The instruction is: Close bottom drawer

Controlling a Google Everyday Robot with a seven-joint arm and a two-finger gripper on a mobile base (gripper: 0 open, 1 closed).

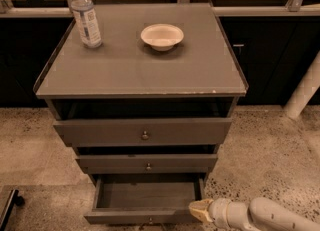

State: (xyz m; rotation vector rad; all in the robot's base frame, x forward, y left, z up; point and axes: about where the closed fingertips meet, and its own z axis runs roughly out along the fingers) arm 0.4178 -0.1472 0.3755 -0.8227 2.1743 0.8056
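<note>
Camera view: claw (201, 210), grip state untellable, at right front corner of pulled-out bottom drawer (131, 217).

You have three drawers (142, 132), one gripper (201, 210) at the bottom drawer's (140, 217) right front corner, and above it one bottle (86, 17), one bowl (162, 36).

We reach in from the lower right corner of the view, our arm (272, 216) lying almost level and pointing left. Its pale, rounded forearm narrows into a ringed wrist (223, 212). Our gripper (201, 210), tan at the tip, sits at the arm's end, low near the bottom edge, right of centre.
</note>
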